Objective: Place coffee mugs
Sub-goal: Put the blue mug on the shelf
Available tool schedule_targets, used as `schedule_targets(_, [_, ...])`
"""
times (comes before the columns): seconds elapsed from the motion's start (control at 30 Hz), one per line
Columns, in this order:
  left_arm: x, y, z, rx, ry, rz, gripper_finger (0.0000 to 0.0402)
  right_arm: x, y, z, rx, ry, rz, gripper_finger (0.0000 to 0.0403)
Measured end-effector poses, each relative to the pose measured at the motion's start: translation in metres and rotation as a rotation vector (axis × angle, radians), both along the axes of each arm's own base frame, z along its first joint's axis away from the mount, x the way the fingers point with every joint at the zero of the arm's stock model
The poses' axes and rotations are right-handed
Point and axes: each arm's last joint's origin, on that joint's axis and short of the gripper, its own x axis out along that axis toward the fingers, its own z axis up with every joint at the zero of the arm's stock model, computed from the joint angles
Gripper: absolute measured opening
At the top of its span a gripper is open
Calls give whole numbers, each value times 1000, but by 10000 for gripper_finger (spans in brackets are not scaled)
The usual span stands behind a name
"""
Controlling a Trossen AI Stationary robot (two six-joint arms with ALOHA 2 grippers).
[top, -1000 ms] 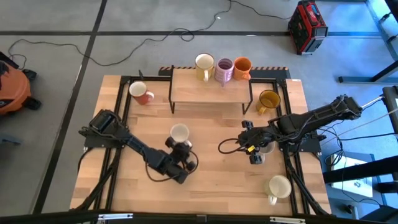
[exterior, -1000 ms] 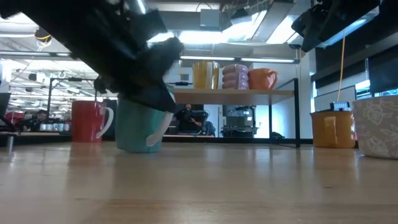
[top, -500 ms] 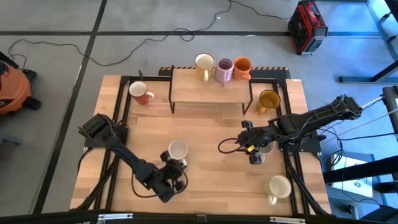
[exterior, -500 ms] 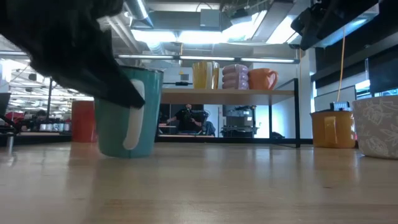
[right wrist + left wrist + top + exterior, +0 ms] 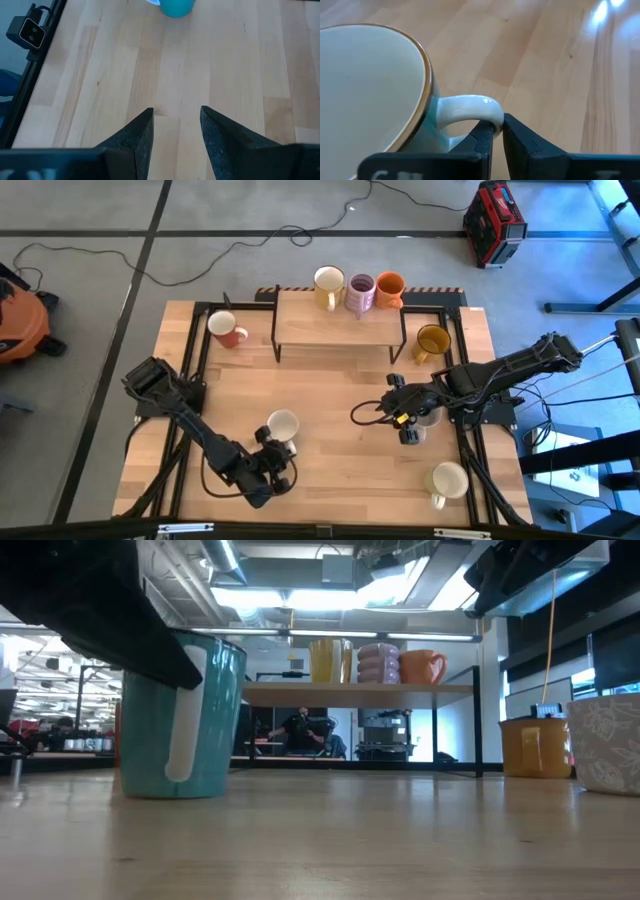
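A teal mug (image 5: 282,425) with a cream inside and a white handle stands upright on the table's near middle; it also shows in the low view (image 5: 180,715). My left gripper (image 5: 271,448) is shut on its handle. My right gripper (image 5: 392,410) hovers open and empty over the table's right middle, its fingers apart in the right wrist view (image 5: 175,125). A cream mug (image 5: 328,285), a purple mug (image 5: 360,293) and an orange mug (image 5: 390,287) stand on a wooden shelf (image 5: 335,328). My left gripper pinches the mug's white handle (image 5: 489,107) at its outer curve between the two fingertips (image 5: 482,140). The fingers come from the table's near side, slanting down. The mug stands upright with its base on the table (image 5: 175,792).
A red-orange mug (image 5: 228,330) stands at the far left, a mustard mug (image 5: 431,340) at the far right, a cream mug (image 5: 448,478) at the near right. A pale mug (image 5: 430,418) sits under my right arm. Black frame rails (image 5: 195,350) border the table.
My left gripper has drawn the teal mug toward the table's near edge and a little left. The mug still stands upright on the table. My right gripper has kept still.
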Motion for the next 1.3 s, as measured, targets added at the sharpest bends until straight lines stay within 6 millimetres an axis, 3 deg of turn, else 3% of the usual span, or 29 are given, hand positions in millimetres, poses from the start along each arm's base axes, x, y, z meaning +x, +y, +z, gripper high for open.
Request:
schedule_targets(0.17, [-1, 1, -1, -17, 5, 22, 36, 0, 0, 0, 8, 2, -9, 152])
schedule_targets(0.43, [-9, -2, -3, -65, 10, 74, 101, 0, 0, 0, 16, 5, -5, 152])
schedule_targets(0.63, [-23, -14, -1, -76, -121, 150, 133, 0, 0, 0, 17, 5, -4, 152])
schedule_targets(1.03, [-21, -15, -31, 21, -263, 245, 137, 0, 0, 0, 15, 4, -6, 152])
schedule_targets(1.3, [-6, -19, -48, -9, -298, 250, 137, 0, 0, 0, 10, 2, -12, 152])
